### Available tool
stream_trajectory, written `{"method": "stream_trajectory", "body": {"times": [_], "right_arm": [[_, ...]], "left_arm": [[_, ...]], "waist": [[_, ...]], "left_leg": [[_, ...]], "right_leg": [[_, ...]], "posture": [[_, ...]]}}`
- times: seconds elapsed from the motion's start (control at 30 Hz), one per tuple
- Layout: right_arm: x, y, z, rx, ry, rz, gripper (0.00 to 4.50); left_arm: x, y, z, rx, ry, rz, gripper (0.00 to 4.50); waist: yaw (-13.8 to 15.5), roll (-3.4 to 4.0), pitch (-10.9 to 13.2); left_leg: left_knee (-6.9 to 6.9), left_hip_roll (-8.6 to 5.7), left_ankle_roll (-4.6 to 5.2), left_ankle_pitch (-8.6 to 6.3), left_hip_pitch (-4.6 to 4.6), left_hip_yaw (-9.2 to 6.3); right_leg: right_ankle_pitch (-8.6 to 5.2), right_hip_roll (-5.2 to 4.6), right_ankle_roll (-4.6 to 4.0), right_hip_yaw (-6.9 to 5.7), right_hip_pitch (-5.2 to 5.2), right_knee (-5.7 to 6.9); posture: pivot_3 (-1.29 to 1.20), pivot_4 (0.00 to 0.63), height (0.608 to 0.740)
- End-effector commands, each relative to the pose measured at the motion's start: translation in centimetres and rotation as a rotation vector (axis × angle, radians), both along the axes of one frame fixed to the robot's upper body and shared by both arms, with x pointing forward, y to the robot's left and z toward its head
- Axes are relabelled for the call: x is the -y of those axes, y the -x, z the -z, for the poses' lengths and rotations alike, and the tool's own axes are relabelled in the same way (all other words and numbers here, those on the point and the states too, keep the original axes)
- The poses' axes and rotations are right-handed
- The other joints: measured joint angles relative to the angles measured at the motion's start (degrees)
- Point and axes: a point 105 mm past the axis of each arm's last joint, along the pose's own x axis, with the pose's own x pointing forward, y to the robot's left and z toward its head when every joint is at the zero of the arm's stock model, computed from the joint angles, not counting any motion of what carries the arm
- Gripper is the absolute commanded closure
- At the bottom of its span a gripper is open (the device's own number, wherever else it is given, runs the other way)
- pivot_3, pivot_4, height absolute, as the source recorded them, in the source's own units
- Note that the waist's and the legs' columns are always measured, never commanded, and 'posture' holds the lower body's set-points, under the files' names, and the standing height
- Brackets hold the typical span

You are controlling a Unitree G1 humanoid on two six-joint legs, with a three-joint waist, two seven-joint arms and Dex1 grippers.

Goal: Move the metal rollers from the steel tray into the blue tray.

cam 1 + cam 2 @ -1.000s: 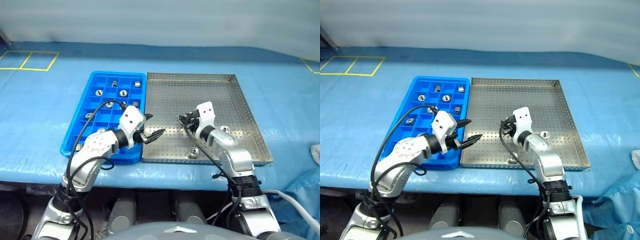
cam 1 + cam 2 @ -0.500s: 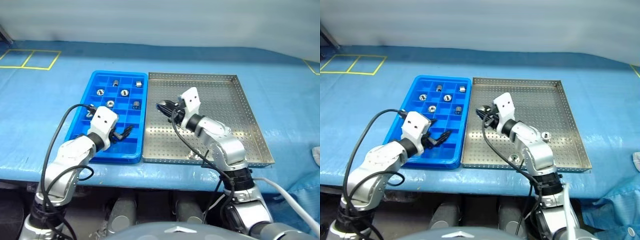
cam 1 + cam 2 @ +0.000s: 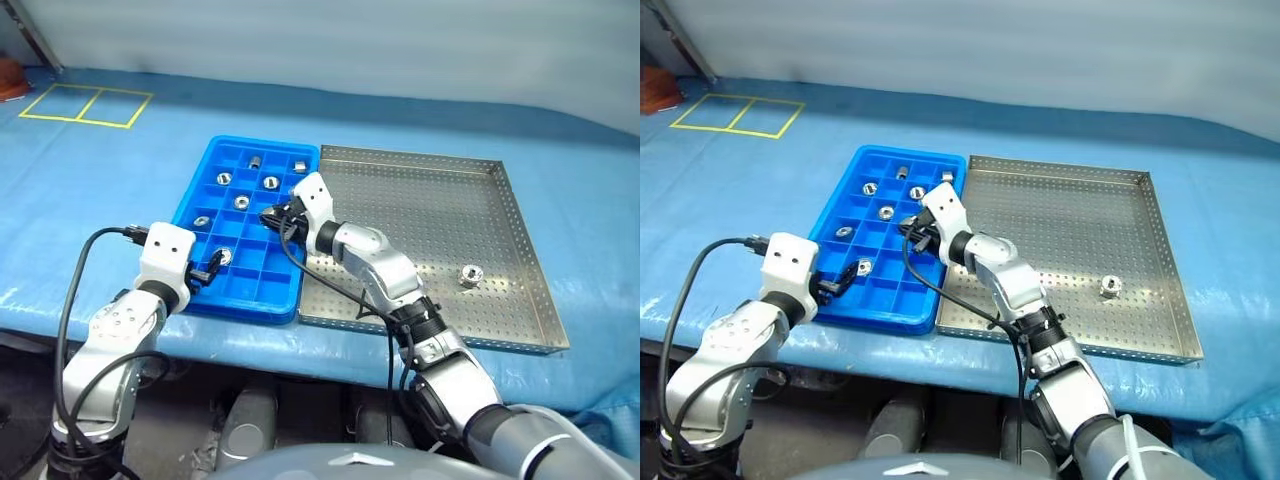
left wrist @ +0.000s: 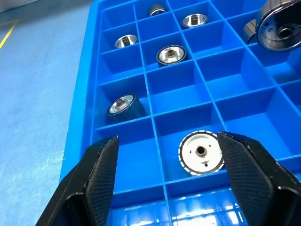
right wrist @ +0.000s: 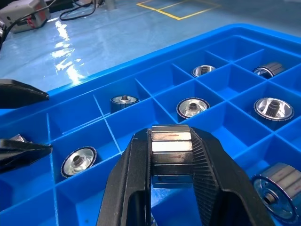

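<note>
Metal roller (image 5: 171,155) now over blue tray (image 3: 283,295)

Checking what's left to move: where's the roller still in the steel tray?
Head view: one metal roller lies alone at the steel tray's right side, near its front rim.

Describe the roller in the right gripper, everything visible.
The held roller is a small shiny silver metal piece whose side shows flat facets in stacked bands. It is clamped between the right gripper's two black ribbed fingers, one on each side, its lower part hidden between them. It hangs above the blue tray's compartments, touching nothing else.
</note>
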Motion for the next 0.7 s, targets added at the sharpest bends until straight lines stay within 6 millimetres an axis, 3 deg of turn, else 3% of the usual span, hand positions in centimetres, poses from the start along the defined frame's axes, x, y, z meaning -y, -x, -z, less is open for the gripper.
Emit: {"method": "stream_trajectory", "body": {"times": [0.03,0.2,0.3,0.43,0.57,0.7], "right_arm": [[-0.3,-0.8,-1.5,0.051,-0.033,0.005,3.71],[-0.5,-1.4,-0.6,-0.03,-0.041,-0.003,3.71],[-0.3,-1.5,-0.6,-0.001,-0.019,0.005,2.66],[0.6,-1.1,-2.4,0.08,-0.066,0.022,1.36],[3.5,-0.5,-3.5,0.155,-0.041,0.079,1.36],[8.7,1.7,-4.1,0.219,0.104,0.141,1.36]], "left_arm": [[0.6,0.2,-1.6,0.08,0.008,0.017,0.86],[0.8,0.3,-1.3,0.069,0.004,0.023,0.86],[1.0,0.2,-1.3,0.071,0.006,0.036,0.86],[2.1,-0.3,-1.5,0.082,0.037,0.095,0.86],[4.4,-0.9,-2.1,0.112,0.1,0.195,0.86],[8.9,-0.9,-3.3,0.155,0.219,0.404,0.86]], "waist": [[0.3,0.0,0.0],[0.6,0.0,0.0],[0.7,0.0,0.0],[0.7,0.0,0.0],[0.9,0.0,0.0],[1.4,0.0,0.0]], "left_leg": [[-0.02,0.0,-0.01,0.0,0.0,-0.01],[-0.09,0.0,-0.03,0.01,0.01,-0.02],[-0.1,0.01,-0.03,0.01,0.02,-0.02],[-0.12,0.01,-0.04,0.01,0.0,-0.02],[-0.11,-0.01,-0.07,0.03,-0.04,-0.04],[-0.04,-0.09,-0.08,0.03,-0.13,-0.05]], "right_leg": [[-0.01,0.0,-0.02,0.0,-0.01,0.0],[-0.03,0.01,-0.05,-0.02,-0.03,0.0],[-0.04,0.02,-0.07,-0.03,-0.03,0.0],[-0.05,0.02,-0.08,-0.03,-0.05,-0.01],[-0.05,-0.01,-0.08,-0.04,-0.03,-0.04],[-0.05,-0.12,-0.04,-0.06,-0.02,-0.13]], "posture": [[0.41,0.15,0.74],[0.41,0.15,0.74],[0.4,0.15,0.74],[0.37,0.15,0.74],[0.34,0.15,0.74],[0.27,0.15,0.74]]}}
